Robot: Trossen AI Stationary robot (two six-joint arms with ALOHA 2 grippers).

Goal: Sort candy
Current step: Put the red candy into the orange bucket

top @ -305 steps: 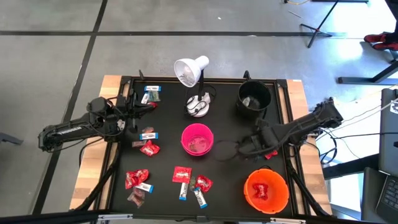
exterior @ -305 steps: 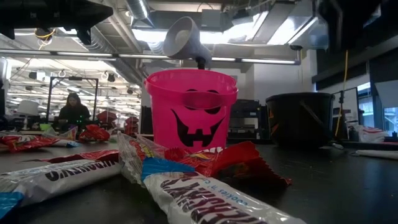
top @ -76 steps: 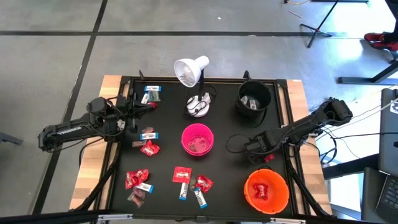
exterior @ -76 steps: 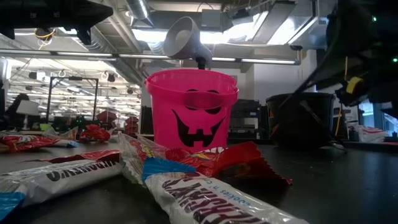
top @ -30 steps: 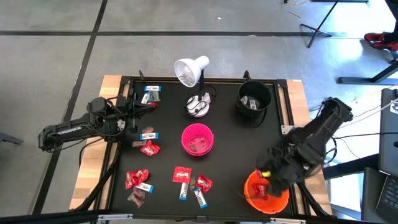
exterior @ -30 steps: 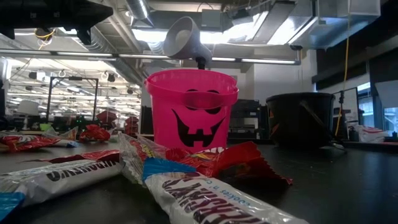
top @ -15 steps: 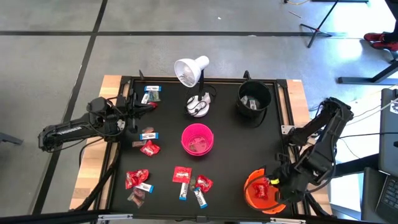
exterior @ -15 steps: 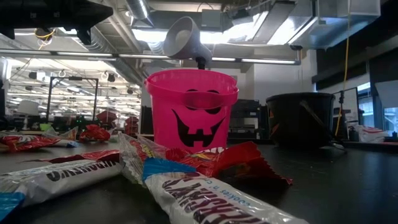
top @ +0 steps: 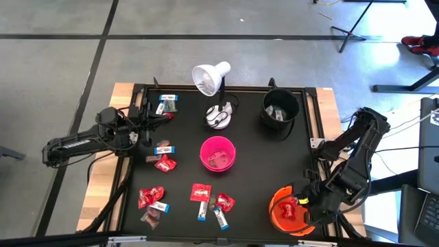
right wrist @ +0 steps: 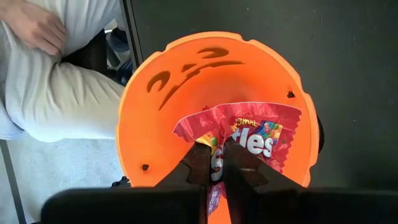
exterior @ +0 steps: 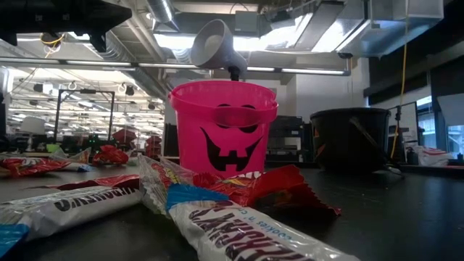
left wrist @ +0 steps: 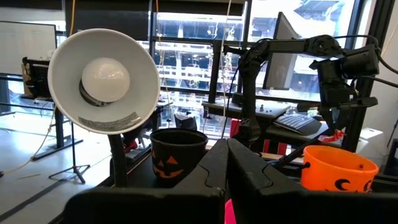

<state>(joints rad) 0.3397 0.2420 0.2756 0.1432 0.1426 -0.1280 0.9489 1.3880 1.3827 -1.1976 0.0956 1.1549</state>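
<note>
Candy lies on the black table's left and near parts: red packets [top: 151, 197] [top: 164, 163], white-and-blue bars [top: 164, 147] [top: 221, 218] and a dark brown one [top: 149, 217]. My right gripper [top: 300, 201] hangs over the orange bucket [top: 274, 206] at the near right, shut on a red packet [right wrist: 249, 134]. More red shows inside that bucket. My left gripper [top: 147, 118] waits shut at the table's far left, holding nothing. My right gripper pinches the red packet between its two fingers [right wrist: 198, 163], at the packet's edge [right wrist: 214, 158]. The fingers point down from above into the orange bucket [right wrist: 143, 112]. The packet spreads out below the fingertips, inside the bucket's rim. Whether its lower end rests on the bottom, I cannot tell.
A pink bucket [top: 218, 152] stands mid-table, a black bucket [top: 280, 108] at the far right, a white desk lamp [top: 211, 79] at the far middle. In the right wrist view, a person's leg and hand [right wrist: 37, 25] show just beyond the table's edge beside the orange bucket.
My right gripper has gone toward the table's near edge and stopped over the orange bucket, carrying the red packet with it. For the last half second it has stayed there.
</note>
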